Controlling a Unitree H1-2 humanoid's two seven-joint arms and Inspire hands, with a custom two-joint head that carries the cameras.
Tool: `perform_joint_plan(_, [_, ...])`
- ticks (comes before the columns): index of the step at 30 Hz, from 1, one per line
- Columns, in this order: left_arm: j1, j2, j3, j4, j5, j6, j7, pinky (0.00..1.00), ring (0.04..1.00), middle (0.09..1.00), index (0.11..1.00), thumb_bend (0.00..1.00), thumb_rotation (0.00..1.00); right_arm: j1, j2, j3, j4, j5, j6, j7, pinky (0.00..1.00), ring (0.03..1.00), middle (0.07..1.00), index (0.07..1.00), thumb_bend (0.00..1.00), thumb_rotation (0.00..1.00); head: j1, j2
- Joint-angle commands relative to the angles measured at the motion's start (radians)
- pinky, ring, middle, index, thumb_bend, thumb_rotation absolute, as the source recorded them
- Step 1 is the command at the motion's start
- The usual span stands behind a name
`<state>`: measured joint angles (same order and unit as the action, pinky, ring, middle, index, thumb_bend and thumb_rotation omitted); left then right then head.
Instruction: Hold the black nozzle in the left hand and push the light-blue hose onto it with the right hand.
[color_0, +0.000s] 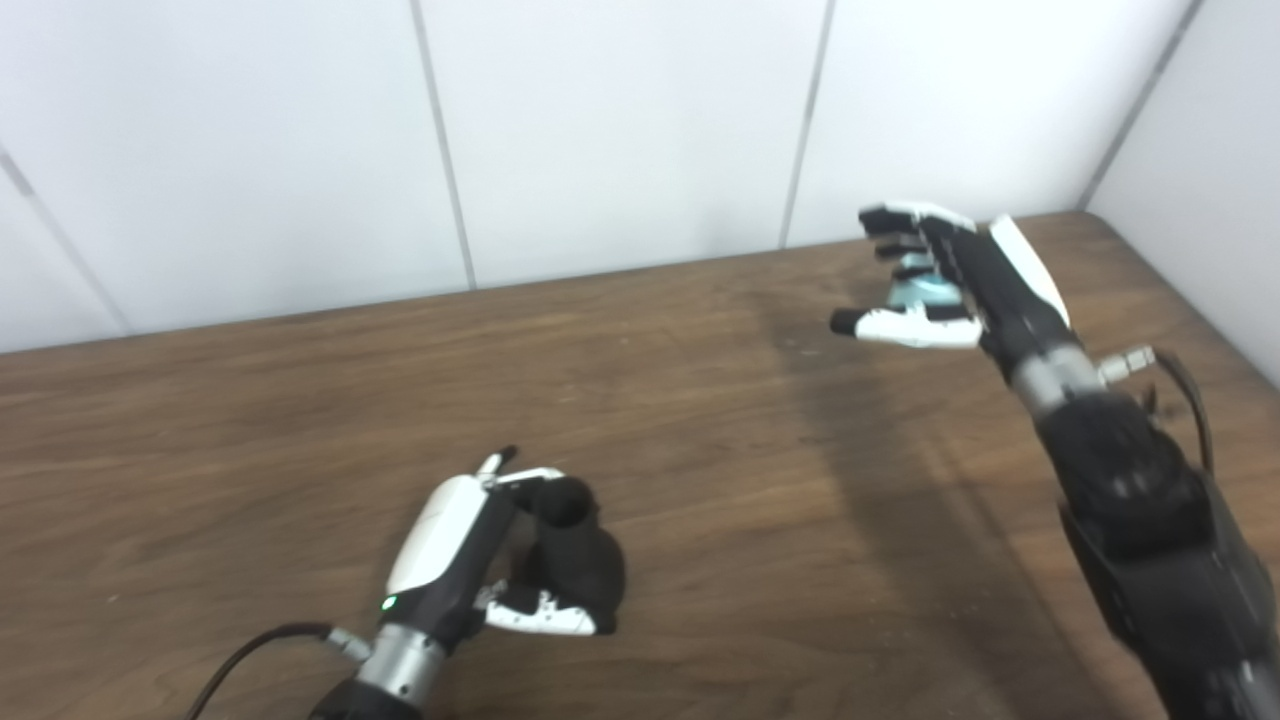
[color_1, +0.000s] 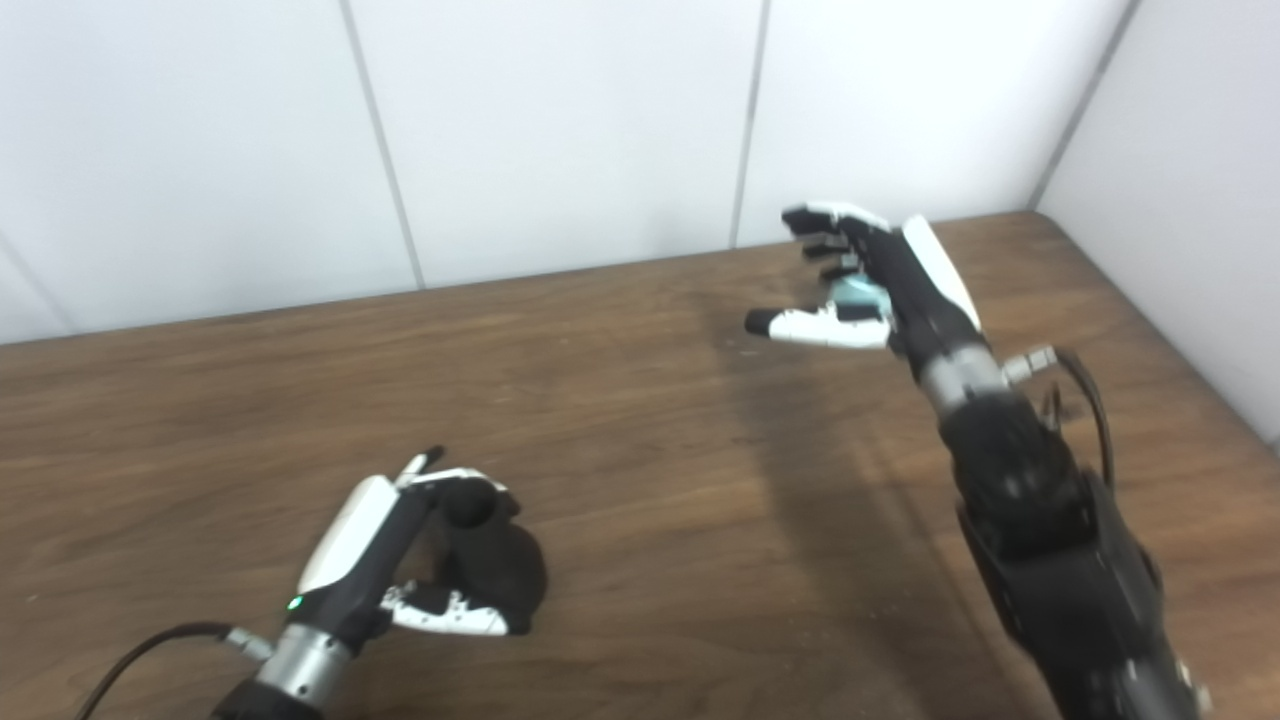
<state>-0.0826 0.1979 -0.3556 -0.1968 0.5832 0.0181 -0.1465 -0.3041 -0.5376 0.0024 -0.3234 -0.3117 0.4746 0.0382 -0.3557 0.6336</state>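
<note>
- Resting low on the wooden table (color_0: 300, 420), the left hand (color_0: 480, 560) curled round the black nozzle (color_0: 580, 565), fingers and thumb wrapped on it; the nozzle's shape was hard to make out against the dark palm
- Right hand (color_0: 935, 285) was raised near the far right corner, well apart from the left, fingers bent over the light-blue hose (color_0: 915, 292), thumb stretched out below
- Only a small patch of hose showed; its length was hidden

Table (color_0: 700, 420) dark wood-grain, matt; nozzle (color_0: 585, 560) matt black; hose (color_0: 915, 292) smooth light-blue; walls (color_0: 620, 130) smooth white panels.
</note>
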Motion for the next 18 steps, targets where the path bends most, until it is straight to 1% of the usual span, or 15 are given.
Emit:
perform_joint_plan(1, [0.015,0.030,0.004,0.032,0.024,-0.004,-0.004,1.00,0.524,0.470,0.482,0.50,0.00,-0.072,-0.064,0.036,0.018,-0.123,-0.011,0.015,0.71,0.798,0.806,0.770,0.76,0.20,-0.016,-0.003])
perform_joint_plan(2, [0.016,0.032,0.005,0.035,0.023,-0.009,-0.003,1.00,0.521,0.471,0.484,0.50,0.00,-0.084,-0.078,0.051,0.030,-0.161,-0.009,0.024,0.71,0.800,0.805,0.770,0.77,0.19,-0.020,-0.005])
perform_joint_plan(3, [0.016,0.035,0.007,0.040,0.022,-0.016,-0.001,1.00,0.520,0.471,0.484,0.50,0.00,-0.098,-0.086,0.061,0.043,-0.198,-0.007,0.040,0.71,0.802,0.804,0.770,0.77,0.19,-0.047,-0.014])
perform_joint_plan(6, [0.018,0.042,0.015,0.055,0.017,-0.036,0.004,1.00,0.508,0.472,0.490,0.50,0.00,-0.133,-0.095,0.069,0.090,-0.259,-0.005,0.090,0.71,0.821,0.808,0.774,0.79,0.17,-0.067,-0.022])
perform_joint_plan(7, [0.019,0.046,0.020,0.060,0.013,-0.045,0.007,1.00,0.505,0.472,0.491,0.50,0.00,-0.152,-0.108,0.082,0.121,-0.277,-0.006,0.104,0.71,0.827,0.811,0.776,0.80,0.17,-0.083,-0.028])
perform_joint_plan(8, [0.020,0.048,0.024,0.065,0.009,-0.052,0.010,1.00,0.503,0.473,0.491,0.50,0.00,-0.178,-0.122,0.099,0.159,-0.306,-0.007,0.125,0.79,0.853,0.822,0.781,0.82,0.16,-0.086,-0.030])
perform_joint_plan(10, [0.021,0.052,0.032,0.076,-0.001,-0.064,0.014,1.00,0.497,0.477,0.489,0.50,0.00,-0.216,-0.137,0.124,0.214,-0.357,-0.006,0.160,0.86,0.901,0.845,0.797,0.85,0.16,-0.101,-0.037])
perform_joint_plan(12, [0.022,0.053,0.038,0.083,-0.006,-0.073,0.016,1.00,0.493,0.479,0.489,0.50,0.00,-0.236,-0.139,0.134,0.245,-0.388,-0.006,0.181,0.88,0.919,0.856,0.805,0.88,0.16,-0.107,-0.042])
perform_joint_plan(13, [0.023,0.053,0.040,0.086,-0.008,-0.076,0.017,1.00,0.486,0.479,0.489,0.50,0.00,-0.256,-0.141,0.143,0.278,-0.409,-0.006,0.197,0.91,0.934,0.873,0.815,0.90,0.16,-0.107,-0.042])
perform_joint_plan(18, [0.025,0.056,0.048,0.094,-0.013,-0.085,0.023,1.00,0.481,0.477,0.492,0.50,0.00,-0.334,-0.140,0.179,0.416,-0.488,-0.006,0.258,0.95,0.953,0.897,0.827,0.92,0.17,-0.114,-0.049])
